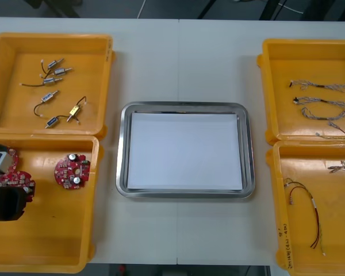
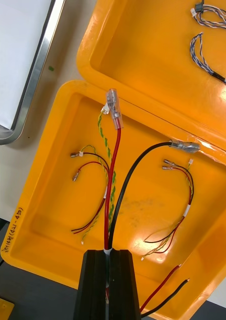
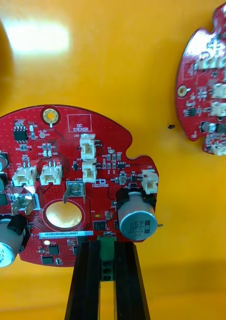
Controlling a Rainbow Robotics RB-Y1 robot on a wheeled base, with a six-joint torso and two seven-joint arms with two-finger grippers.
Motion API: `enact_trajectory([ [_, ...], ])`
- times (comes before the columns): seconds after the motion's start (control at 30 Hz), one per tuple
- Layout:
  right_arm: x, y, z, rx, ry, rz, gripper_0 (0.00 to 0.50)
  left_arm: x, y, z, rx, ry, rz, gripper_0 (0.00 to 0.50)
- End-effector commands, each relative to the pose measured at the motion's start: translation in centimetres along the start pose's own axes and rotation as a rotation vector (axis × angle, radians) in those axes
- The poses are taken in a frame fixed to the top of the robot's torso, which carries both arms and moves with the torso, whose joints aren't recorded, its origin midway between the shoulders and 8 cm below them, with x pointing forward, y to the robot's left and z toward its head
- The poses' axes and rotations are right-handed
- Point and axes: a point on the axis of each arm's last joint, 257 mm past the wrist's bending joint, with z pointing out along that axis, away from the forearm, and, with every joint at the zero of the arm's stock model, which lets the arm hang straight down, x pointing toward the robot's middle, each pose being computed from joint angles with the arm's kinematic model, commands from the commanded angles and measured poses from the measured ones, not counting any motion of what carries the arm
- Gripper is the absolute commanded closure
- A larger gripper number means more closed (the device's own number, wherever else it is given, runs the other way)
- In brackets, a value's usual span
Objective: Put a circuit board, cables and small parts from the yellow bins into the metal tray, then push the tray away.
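Round red circuit board (image 3: pixel 68 165) is in the near left yellow plastic bin (image 1: pixel 46 236). Your left gripper (image 3: pixel 108 245) pinches the green connector (image 3: pixel 108 251) on its edge between the black fingers. Another red board (image 1: pixel 72 171) lies just to the right in the same bin. Your right gripper (image 2: pixel 110 252) hangs over the near right yellow bin (image 2: pixel 38 200), fingers pinched on a red and black cable (image 2: pixel 113 165). A white-lined metal tray (image 1: pixel 122 149) sits mid-table between the bins.

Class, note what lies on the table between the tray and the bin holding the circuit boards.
Nothing: in the front view that strip of table is bare, from the bin to the tray.
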Motion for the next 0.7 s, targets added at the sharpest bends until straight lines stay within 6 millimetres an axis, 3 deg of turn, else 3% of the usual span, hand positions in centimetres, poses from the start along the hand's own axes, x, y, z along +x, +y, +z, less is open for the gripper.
enact_trajectory([
  [0.03, -0.6, 0.5, -0.1, -0.017, -0.015, -0.022, 0.5, -2.4, -0.1, -3.1, -0.032, -0.023, 0.023, 0.5],
  [0.4, -0.6, 0.6, -0.1, -0.018, -0.015, -0.021, 0.5, -4.7, -1.4, -5.9, -0.062, 0.025, -0.005, 0.5],
  [0.7, -0.5, 0.5, -0.1, -0.018, -0.013, -0.019, 0.5, -6.5, -3.7, -6.7, -0.066, 0.03, -0.019, 0.5],
])
